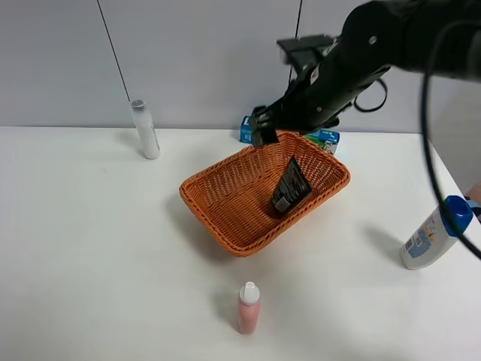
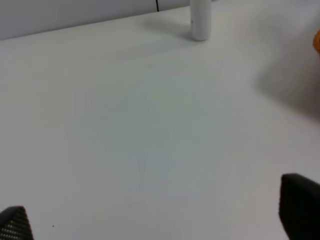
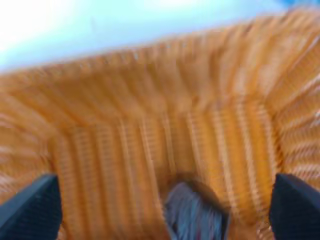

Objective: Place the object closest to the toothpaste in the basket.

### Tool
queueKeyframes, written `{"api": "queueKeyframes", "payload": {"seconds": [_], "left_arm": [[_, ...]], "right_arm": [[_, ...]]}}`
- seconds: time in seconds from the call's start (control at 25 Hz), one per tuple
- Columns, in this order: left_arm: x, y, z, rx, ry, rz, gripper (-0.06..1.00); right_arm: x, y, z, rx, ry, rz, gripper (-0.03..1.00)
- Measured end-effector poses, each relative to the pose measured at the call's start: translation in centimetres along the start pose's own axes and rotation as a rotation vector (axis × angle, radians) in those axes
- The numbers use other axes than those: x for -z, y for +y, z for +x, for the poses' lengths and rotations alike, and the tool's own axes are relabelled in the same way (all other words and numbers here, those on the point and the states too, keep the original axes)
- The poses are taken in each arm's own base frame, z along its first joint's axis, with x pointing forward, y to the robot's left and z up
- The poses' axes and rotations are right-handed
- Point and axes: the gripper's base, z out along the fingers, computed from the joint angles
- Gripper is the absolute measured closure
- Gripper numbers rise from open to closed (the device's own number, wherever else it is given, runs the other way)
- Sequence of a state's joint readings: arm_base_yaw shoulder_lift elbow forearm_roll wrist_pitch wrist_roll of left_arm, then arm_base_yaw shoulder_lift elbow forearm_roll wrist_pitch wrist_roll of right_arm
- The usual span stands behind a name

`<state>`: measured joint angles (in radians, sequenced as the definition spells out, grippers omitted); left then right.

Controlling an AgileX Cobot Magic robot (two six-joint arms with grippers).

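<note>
Basket (image 1: 225,203) mid-table, orange wicker; black tube (image 1: 290,185) leans against its inner right wall. Right gripper (image 1: 264,126) above the far rim, fingers (image 3: 35,207) spread wide, nothing between. Left gripper (image 2: 160,220) over bare table (image 2: 125,125), fingers apart, empty. Toothpaste box (image 1: 325,138) behind basket.

Motion blur smears the wicker basket (image 3: 160,125) and the dark tube (image 3: 192,212) in the right wrist view. The right arm (image 1: 353,60) hides most of the blue toothpaste box (image 1: 248,129); the frame edge crops the orange basket rim (image 2: 317,42).
</note>
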<state>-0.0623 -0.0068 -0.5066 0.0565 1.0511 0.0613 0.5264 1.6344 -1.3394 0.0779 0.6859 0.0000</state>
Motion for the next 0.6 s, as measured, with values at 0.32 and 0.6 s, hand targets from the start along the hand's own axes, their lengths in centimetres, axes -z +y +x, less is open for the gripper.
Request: {"api": "queueKeyframes", "payload": {"seconds": [0.32, 0.6], "left_arm": [[0.0, 0.0, 0.0, 0.001, 0.0, 0.0, -0.05], [0.0, 0.0, 0.0, 0.001, 0.0, 0.0, -0.05]], "right_arm": [[19.0, -4.2, 1.4, -0.115, -0.376, 0.18, 0.15], [27.4, -3.8, 12.7, -0.198, -0.431, 0.366, 0.15]]}}
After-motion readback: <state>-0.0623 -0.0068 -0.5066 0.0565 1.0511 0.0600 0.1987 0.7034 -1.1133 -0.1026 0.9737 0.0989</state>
